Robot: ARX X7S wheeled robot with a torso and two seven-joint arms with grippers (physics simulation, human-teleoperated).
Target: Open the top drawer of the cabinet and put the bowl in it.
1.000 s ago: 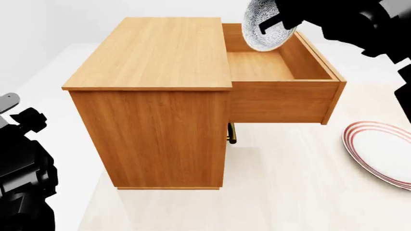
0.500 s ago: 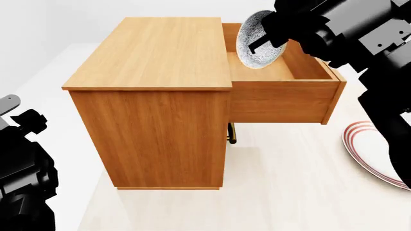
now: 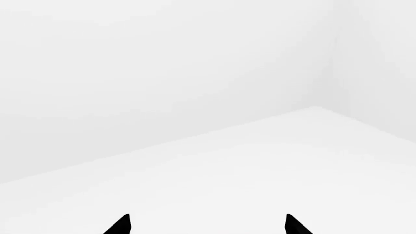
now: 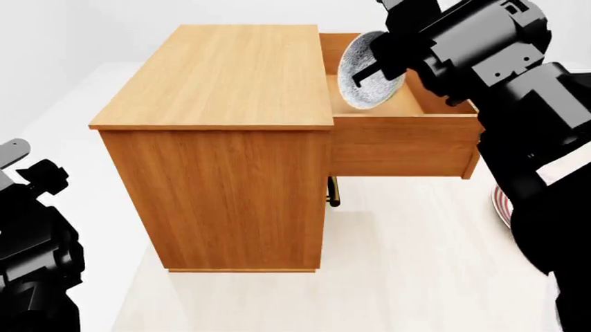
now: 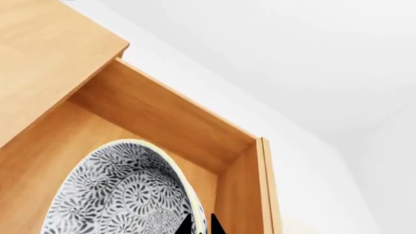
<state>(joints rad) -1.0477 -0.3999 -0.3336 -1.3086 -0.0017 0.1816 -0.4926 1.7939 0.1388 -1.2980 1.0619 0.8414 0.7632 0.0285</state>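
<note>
Orange-brown wood makes up the one cabinet [image 4: 221,138] standing on the pale counter [image 4: 416,263], and its top drawer [image 4: 406,142] is pulled well out to the side, its box open to view. Only one lower handle [image 4: 333,191] peeps out beneath it. Two black arms are in sight. The right pincer [image 4: 377,68] is clamped on the rim of the single bowl [image 4: 362,79], which hangs tilted on edge over the drawer's cavity, inside its walls but seemingly not yet resting on the floor. The left pincer [image 3: 206,225] sits idle well off to the side, tips apart, holding nothing. A sliver of one red-ringed plate [image 4: 502,204] shows behind the right arm.

That bowl [image 5: 123,195] looks like glazed ceramic to me: stiff, smooth, likely slippery and chippable. The rim is the only sensible hold, and it should be lowered gently before letting go.
</note>
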